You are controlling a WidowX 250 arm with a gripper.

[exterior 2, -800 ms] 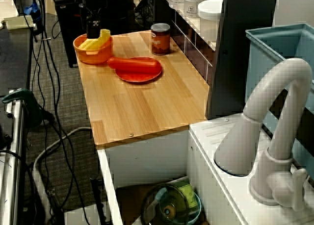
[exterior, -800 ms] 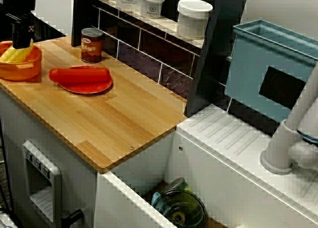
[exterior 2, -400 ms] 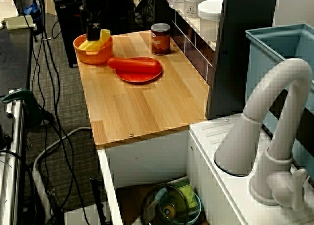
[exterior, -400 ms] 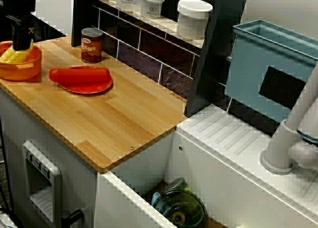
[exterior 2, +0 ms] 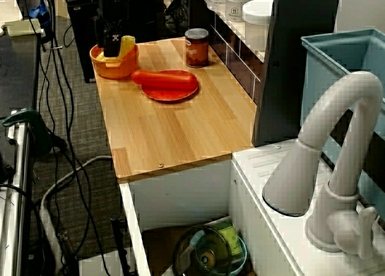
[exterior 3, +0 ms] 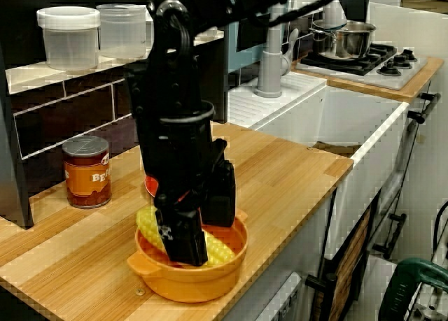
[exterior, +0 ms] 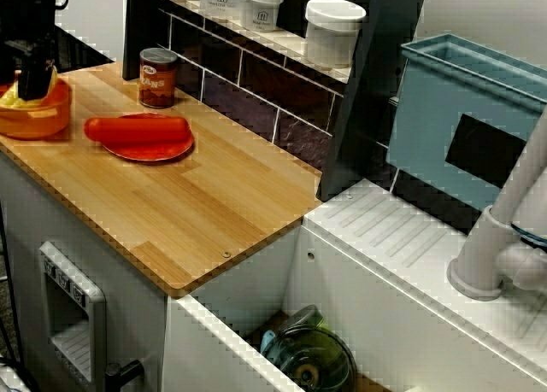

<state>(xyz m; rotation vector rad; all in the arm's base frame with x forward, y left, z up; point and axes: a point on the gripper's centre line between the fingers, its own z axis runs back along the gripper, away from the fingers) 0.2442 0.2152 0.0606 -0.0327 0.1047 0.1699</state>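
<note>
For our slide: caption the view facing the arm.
Black gripper inside the orange bowl at the yellow corn, can nearby.

The black gripper [exterior: 32, 78] reaches down into the orange bowl [exterior: 38, 119] against yellow corn [exterior: 20, 99] — nearby, 1 red plate [exterior: 164, 153] bears a red sausage [exterior: 137, 129], with 1 can [exterior: 157, 78] behind.

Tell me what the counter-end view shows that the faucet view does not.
Only the counter-end view shows the stove with a steel pot on it. Only the faucet view shows the red sausage and the glass lid down in the sink. Both show the orange bowl, the corn in it, the can, and the jaws in the bowl at the corn.
</note>
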